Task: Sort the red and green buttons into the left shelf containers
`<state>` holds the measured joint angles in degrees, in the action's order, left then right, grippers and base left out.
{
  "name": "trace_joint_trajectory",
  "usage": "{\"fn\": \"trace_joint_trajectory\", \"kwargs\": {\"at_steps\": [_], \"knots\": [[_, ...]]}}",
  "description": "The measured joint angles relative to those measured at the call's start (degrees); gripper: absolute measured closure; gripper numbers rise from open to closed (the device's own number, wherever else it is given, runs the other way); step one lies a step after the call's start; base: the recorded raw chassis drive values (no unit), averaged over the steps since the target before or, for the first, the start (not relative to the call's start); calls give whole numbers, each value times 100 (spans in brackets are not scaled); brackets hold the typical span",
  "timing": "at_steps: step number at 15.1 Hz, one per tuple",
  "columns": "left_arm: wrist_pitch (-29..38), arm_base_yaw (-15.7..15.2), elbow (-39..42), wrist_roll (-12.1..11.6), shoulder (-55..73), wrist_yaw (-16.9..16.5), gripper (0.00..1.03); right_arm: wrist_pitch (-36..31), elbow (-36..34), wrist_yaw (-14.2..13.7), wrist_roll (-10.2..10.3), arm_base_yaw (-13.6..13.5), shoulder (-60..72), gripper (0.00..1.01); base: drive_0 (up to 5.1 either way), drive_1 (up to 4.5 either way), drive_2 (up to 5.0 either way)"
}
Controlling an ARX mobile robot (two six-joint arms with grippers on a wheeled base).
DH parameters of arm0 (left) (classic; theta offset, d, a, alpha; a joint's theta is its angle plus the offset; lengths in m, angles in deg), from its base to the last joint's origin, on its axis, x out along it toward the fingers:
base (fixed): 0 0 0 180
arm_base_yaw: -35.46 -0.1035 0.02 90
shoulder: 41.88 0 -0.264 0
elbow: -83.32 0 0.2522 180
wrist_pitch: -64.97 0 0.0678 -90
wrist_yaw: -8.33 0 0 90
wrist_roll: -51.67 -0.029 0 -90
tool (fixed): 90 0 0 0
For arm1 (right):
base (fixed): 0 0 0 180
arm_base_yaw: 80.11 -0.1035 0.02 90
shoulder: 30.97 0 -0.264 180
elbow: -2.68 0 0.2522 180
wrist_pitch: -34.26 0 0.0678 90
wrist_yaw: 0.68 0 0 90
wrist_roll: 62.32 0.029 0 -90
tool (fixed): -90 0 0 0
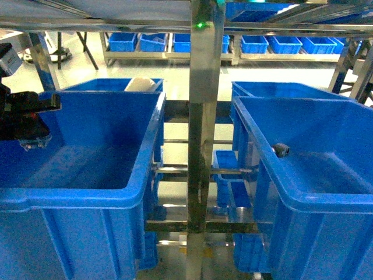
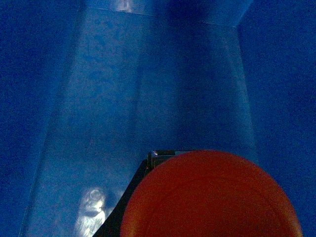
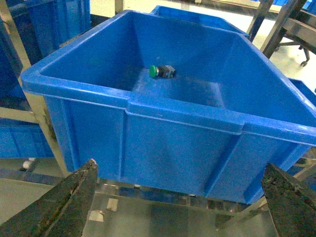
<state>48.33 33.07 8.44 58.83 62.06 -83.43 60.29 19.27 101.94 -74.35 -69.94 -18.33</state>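
The red button's [image 2: 210,197] round cap fills the lower right of the left wrist view, close to the camera, over the floor of a large blue bin [image 2: 123,98]. In the head view my left gripper [image 1: 28,129] hangs at the far left inside the front left bin [image 1: 87,195], shut on that button. The green button [image 3: 162,71] lies on its side on the floor of the right-hand large blue bin [image 3: 182,121], also seen in the head view as a small dark piece [image 1: 281,150]. My right gripper [image 3: 180,165] is open and empty, below and in front of that bin.
A steel shelf post [image 1: 201,116] stands between the two front bins. A second large bin [image 1: 111,85] with a white object [image 1: 141,85] sits behind the left one, and another [image 1: 280,89] behind the right one. Small blue trays [image 1: 274,44] line a far rack.
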Motion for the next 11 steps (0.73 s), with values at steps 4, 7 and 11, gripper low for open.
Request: {"fn": "trace_joint_trajectory", "kwargs": {"at_steps": [4, 7, 11], "knots": [[201, -98, 160, 35, 72, -85, 62, 0, 2, 0, 0, 0, 0, 3, 0, 0, 0], [155, -107, 175, 44, 72, -83, 28, 2, 2, 0, 0, 0, 0, 3, 0, 0, 0], [-160, -76, 472, 350, -350, -15, 5, 7, 4, 0, 0, 0, 0, 3, 0, 0, 0]]}}
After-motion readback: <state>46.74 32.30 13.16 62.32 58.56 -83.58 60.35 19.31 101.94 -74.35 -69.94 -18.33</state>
